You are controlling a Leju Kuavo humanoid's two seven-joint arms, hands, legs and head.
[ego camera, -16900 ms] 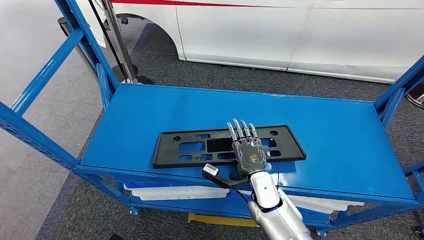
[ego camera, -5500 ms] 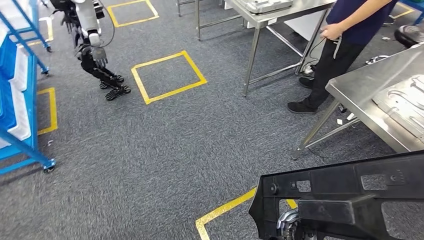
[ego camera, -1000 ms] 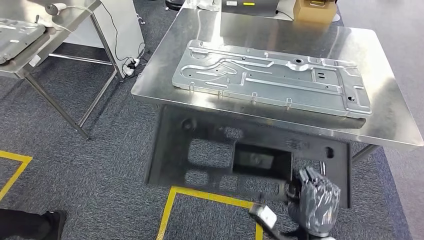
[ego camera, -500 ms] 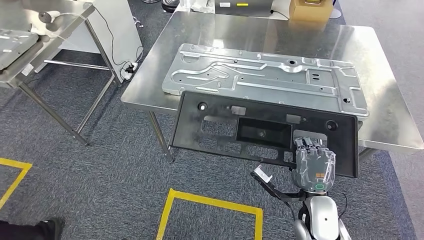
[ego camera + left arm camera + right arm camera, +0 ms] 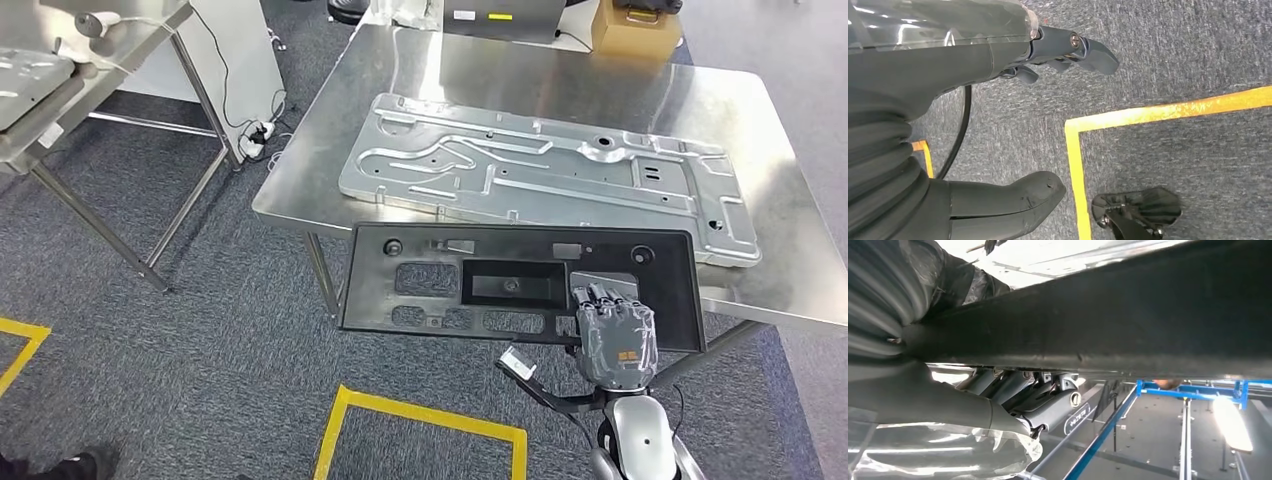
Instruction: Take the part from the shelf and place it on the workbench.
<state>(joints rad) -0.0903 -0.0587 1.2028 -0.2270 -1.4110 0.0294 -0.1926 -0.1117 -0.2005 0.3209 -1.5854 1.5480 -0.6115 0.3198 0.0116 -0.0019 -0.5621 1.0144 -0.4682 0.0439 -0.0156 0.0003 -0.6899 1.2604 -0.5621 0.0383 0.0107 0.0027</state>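
Note:
The part is a long black plastic panel [image 5: 520, 285] with cut-outs. My right hand [image 5: 614, 342] grips its near edge towards the right end and holds it level at the front edge of the steel workbench [image 5: 520, 75]. The panel's far edge overlaps the bench's front rim; most of it hangs over the floor. In the right wrist view the panel's dark edge [image 5: 1128, 335] runs across the picture with my fingers [image 5: 1048, 400] curled against it. My left hand [image 5: 973, 120] hangs over the carpet, holding nothing, fingers apart.
A large silver stamped metal plate [image 5: 550, 175] lies across the workbench just beyond the panel. A cardboard box [image 5: 635, 28] sits at the bench's far edge. Another steel table [image 5: 60, 80] stands at the left. Yellow tape lines [image 5: 420, 420] mark the grey carpet.
The camera has travelled from the blue shelf to the workbench. Over the last second the panel has barely moved.

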